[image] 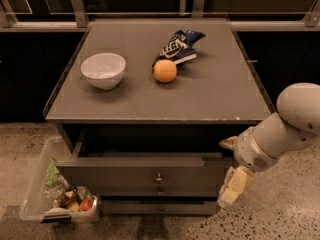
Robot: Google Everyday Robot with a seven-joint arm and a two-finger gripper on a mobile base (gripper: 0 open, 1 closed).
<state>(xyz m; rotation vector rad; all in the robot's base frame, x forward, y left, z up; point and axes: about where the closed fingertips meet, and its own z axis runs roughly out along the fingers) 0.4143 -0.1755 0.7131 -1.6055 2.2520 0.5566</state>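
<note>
My gripper (233, 190) hangs low at the right, beside the right front corner of the pulled-out top drawer (150, 166) of a grey cabinet. Its pale fingers point down toward the floor and nothing shows between them. It is nearest to the drawer's right end. On the cabinet top (210, 94) sit a white bowl (103, 70) at the left, an orange (165, 70) in the middle and a dark blue snack bag (178, 46) just behind the orange.
A clear plastic bin (40, 189) with mixed waste stands on the floor at the cabinet's lower left. Metal rails and dark panels run along the back. Speckled floor spreads to the right under my arm (285, 129).
</note>
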